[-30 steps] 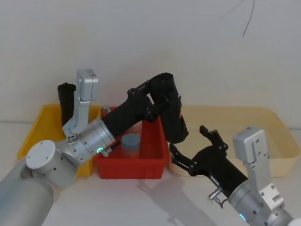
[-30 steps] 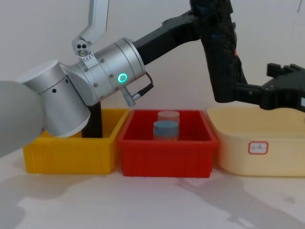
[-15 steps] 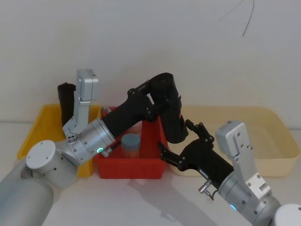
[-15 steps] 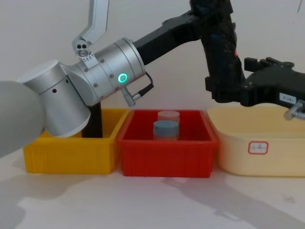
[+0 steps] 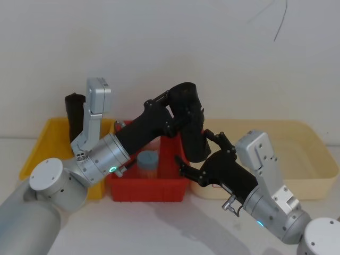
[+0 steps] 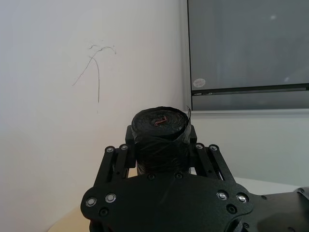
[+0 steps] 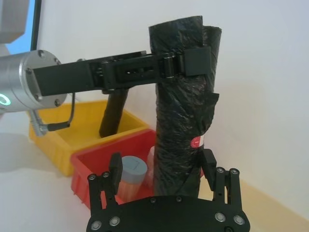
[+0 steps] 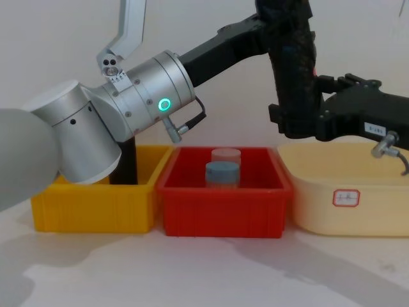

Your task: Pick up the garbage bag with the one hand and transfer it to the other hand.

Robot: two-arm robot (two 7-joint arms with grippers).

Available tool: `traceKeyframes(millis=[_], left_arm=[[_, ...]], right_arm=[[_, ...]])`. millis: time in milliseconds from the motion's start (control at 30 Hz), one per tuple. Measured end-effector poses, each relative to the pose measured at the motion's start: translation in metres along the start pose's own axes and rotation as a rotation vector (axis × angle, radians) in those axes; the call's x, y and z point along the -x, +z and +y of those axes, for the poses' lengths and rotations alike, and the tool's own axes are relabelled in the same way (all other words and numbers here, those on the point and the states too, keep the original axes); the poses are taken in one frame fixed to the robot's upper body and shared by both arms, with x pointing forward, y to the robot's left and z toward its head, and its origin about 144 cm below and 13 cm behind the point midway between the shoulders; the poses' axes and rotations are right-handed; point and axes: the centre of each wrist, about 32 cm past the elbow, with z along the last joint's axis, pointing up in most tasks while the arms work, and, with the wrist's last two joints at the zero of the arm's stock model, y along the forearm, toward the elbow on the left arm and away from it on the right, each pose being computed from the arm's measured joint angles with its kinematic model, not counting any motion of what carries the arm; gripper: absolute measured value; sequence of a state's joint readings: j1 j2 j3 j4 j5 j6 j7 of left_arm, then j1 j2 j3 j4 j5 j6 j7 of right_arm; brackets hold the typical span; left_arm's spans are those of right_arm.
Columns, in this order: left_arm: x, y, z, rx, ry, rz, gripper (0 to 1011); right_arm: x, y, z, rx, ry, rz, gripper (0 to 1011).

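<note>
Black garbage bag (image 5: 192, 125) hangs nearly upright, clamped by the left end effector (image 7: 181, 65); the right end effector (image 5: 201, 154) (jaws apart) flanks its base above the pale surface (image 5: 175, 226).

You see a glossy, wrinkled black garbage bag (image 7: 181, 96) between two black grippers, with a small red-and-white sticker (image 7: 197, 141) just above the right gripper (image 7: 161, 159). The left gripper (image 5: 183, 109) has a silver wrist with a green ring (image 8: 165, 104). The right one's silver wrist shows a blue ring (image 5: 260, 223). Below the grippers are a yellow bin (image 8: 89, 211), a red bin (image 8: 223, 214) and a cream bin (image 8: 313, 204).
</note>
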State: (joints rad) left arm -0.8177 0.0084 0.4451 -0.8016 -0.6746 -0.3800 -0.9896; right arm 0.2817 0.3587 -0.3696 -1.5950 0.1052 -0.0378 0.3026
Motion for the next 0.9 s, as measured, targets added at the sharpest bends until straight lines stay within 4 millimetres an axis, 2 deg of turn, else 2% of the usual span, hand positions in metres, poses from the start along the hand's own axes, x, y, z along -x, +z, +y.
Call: traceKeyframes(millis=[567,667,900], left_arm=[[0.0,0.0,0.0,0.0,0.0,0.0,542],[0.0,0.0,0.0,0.0,0.0,0.0,542],[0.0,0.0,0.0,0.0,0.0,0.0,542]], right_arm=[[-0.015,-0.002,0.015,0.004,-0.006,-0.032,1000],[-0.016,-0.001,0.019,0.007,-0.008,-0.031,962],[-0.016,0.001,0.025,0.008,-0.003,-0.013,771]])
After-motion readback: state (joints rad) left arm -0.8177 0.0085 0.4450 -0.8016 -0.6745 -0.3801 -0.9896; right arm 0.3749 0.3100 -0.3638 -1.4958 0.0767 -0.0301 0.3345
